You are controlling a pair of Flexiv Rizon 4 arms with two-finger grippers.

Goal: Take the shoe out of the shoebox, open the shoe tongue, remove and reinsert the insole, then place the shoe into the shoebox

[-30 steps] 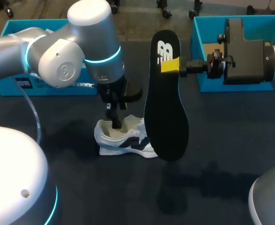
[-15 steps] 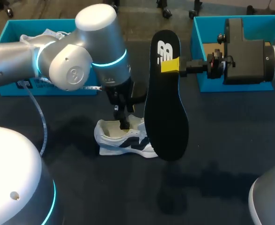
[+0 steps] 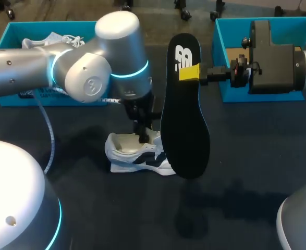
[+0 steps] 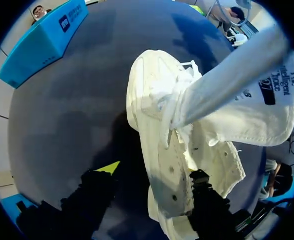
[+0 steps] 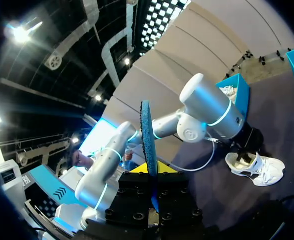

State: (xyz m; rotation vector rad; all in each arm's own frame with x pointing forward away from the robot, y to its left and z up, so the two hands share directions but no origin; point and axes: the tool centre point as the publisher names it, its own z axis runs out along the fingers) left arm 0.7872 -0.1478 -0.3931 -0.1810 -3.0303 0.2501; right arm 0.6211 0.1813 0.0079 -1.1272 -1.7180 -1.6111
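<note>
In the head view the insole (image 3: 184, 125) hides the toe of the shoe (image 3: 122, 156); the left gripper (image 3: 142, 136) has one fingertip inside the shoe and the other outside it.

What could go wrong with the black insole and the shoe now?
The right pincer grips the insole only near one end, so it might swing or slip out. The left pincer has one finger in the shoe, which lies loose on the table; pulling up could drag it along.
</note>
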